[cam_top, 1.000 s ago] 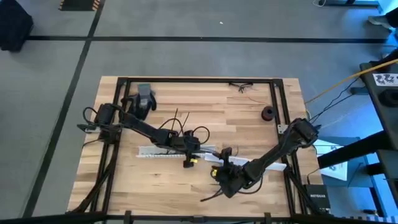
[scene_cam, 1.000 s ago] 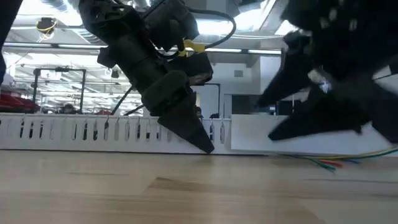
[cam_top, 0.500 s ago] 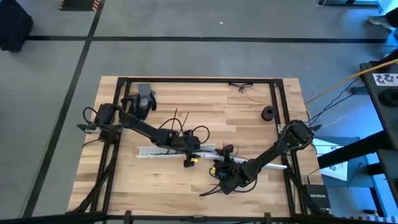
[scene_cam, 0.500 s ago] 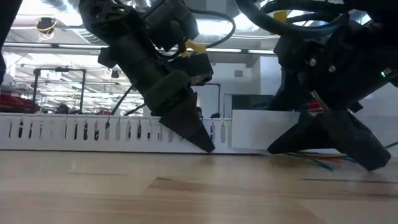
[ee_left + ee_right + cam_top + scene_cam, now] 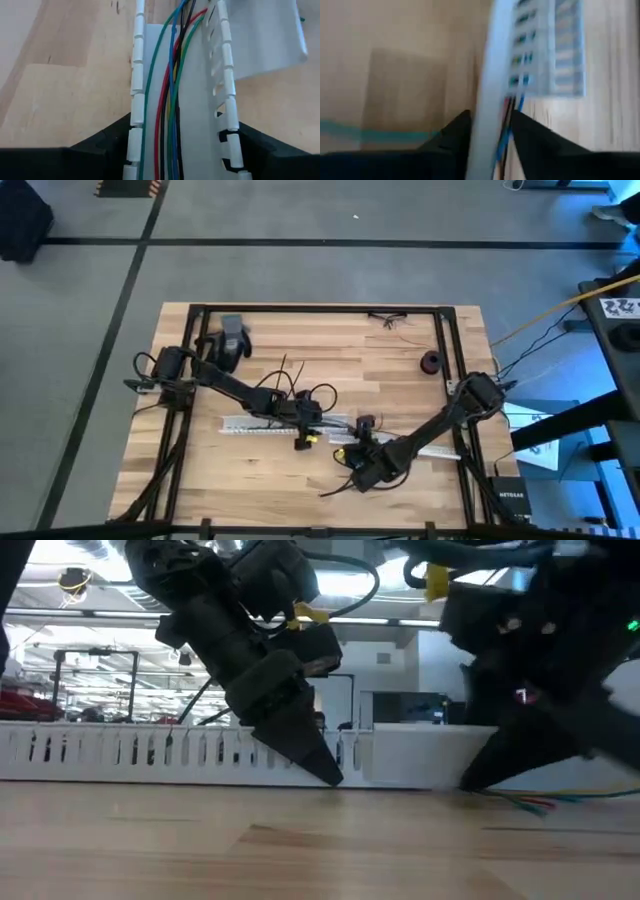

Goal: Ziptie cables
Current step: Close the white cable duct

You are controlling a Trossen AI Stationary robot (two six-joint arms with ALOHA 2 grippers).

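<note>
1. The left gripper (image 5: 300,430) is set low at the middle of the bench (image 5: 330,350), its tip touching the wood in the low view. In the left wrist view its jaws are seen spread wide, one finger on each outer side of the slotted white channel (image 5: 182,100); contact with the walls cannot be told.
2. The cables (image 5: 172,85), shown in the wrist views as green, red, blue, yellow and black strands, lie lengthwise inside that channel.
3. The right gripper (image 5: 352,452) sits just beside the left one, towards the bench's front edge. In the right wrist view, which is blurred, a white strip (image 5: 487,100) and coloured strands pass between its fingers; whether they are gripped cannot be told.
4. The low view alone shows loose coloured wire ends (image 5: 525,803) lying on the wood.
5. The high view alone shows a grey glove (image 5: 232,337) and a small dark spool (image 5: 431,362) well apart from both arms.
</note>
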